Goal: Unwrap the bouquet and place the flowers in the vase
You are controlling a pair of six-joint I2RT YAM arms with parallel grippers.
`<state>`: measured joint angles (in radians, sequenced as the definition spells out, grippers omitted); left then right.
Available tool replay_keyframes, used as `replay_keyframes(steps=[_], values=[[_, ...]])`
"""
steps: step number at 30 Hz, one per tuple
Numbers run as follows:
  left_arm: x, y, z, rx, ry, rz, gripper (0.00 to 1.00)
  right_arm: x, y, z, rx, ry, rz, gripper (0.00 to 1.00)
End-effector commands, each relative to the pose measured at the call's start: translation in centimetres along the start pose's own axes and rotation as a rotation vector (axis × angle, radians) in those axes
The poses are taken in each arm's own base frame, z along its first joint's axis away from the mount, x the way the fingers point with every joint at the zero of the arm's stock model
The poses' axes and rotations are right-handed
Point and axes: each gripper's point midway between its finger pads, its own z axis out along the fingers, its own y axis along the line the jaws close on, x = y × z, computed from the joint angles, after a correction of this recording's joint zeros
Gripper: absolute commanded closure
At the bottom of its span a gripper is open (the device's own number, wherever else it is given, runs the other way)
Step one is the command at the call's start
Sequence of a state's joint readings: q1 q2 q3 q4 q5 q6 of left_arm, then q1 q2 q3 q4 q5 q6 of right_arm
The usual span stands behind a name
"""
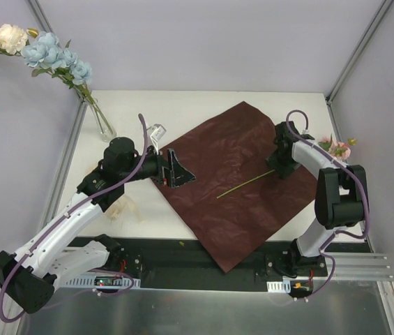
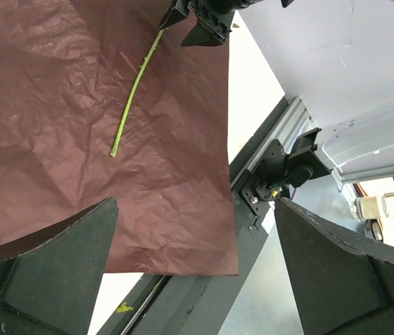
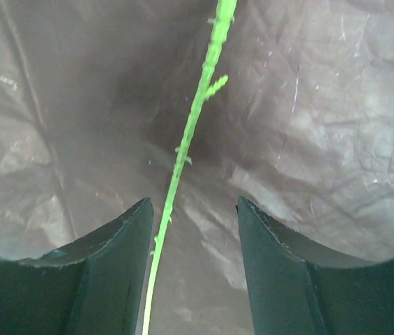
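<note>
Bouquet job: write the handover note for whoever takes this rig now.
Left fingers: open, empty, over the left corner of the paper.
Right fingers: open astride a green stem on the paper, not yet gripping.
Done: paper spread flat; cream and blue flowers stand in the vase, far left corner.
Left: pink flowers lie beside the right arm; get them into the vase.

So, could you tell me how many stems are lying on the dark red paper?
1. A thin green stem lies on the paper, running between the open right fingers. Pink blooms beyond the right arm may belong to it; I cannot tell.
</note>
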<state>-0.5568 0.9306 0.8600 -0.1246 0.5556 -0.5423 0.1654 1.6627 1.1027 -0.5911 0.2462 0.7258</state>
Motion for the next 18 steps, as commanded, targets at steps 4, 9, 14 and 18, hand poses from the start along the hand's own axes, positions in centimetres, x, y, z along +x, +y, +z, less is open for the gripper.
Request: replay_keyframes(steps=[4,9,14,18], values=[[0.4,0.5,-0.7,-0.035,-0.009,0.036,0.07,-2.5,1.4,1.9,0.023,-0.057,0.01,0.48],[0.4,0.3,-0.9,-0.036,-0.005,0.036,0.07,-2.5,1.2,2.9,0.051,-0.063,0.015,0.57],[0.3,0.2,-0.9,-0.039,-0.003,0.034,0.07,-2.5,1.0,3.3,0.062,-0.066,0.029,0.69],[0.3,0.2,-1.0,-0.04,-0.003,0.031,0.07,-2.5,0.8,3.6,0.072,-0.077,0.047,0.7]])
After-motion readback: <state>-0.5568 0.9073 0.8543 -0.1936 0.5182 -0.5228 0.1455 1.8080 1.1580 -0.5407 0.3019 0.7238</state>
